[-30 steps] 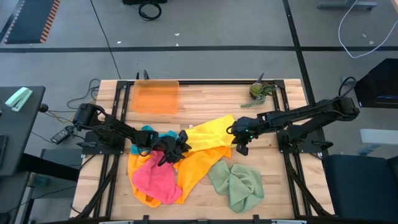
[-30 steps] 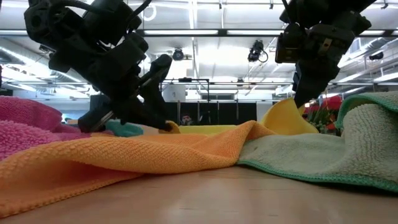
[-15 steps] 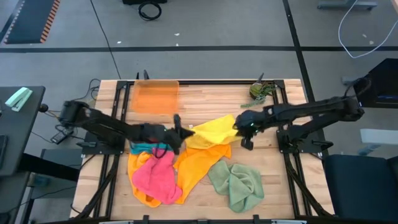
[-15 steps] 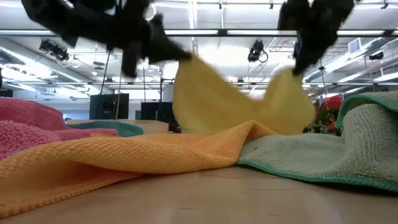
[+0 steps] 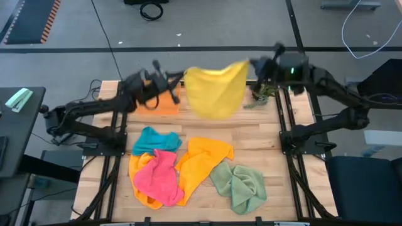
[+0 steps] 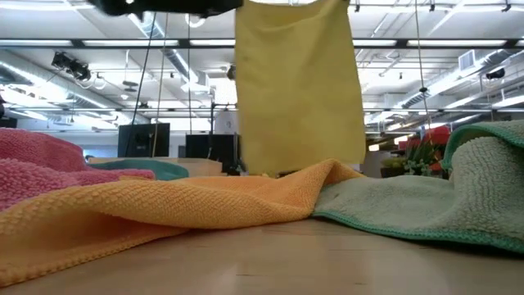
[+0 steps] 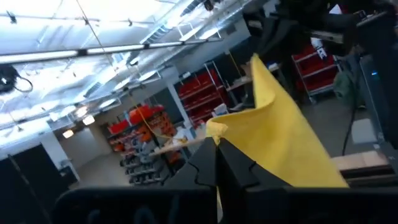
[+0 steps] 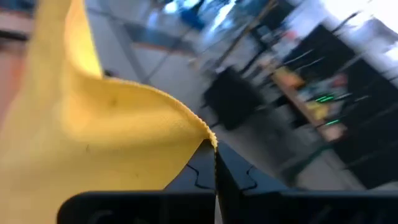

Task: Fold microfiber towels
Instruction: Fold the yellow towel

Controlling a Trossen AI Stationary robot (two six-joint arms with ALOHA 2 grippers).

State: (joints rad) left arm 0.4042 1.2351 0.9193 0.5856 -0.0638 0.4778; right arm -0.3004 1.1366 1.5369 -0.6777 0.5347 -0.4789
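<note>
A: So, both pinching? The left gripper point(image 5: 178, 83) and right gripper point(image 5: 254, 63) each look clamped on a top corner of the yellow towel point(image 5: 215, 92).

B: Yep, it hangs spread between them, probably to flatten it for folding. Below them, bunched together: one teal towel point(image 5: 152, 139), one pink point(image 5: 157, 177), one orange point(image 5: 200, 163), one green point(image 5: 240, 184).

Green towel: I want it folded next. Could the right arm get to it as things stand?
Probably not yet: the right gripper is shut on the yellow towel, held aloft with the left gripper. The green towel itself lies uncovered.
</note>
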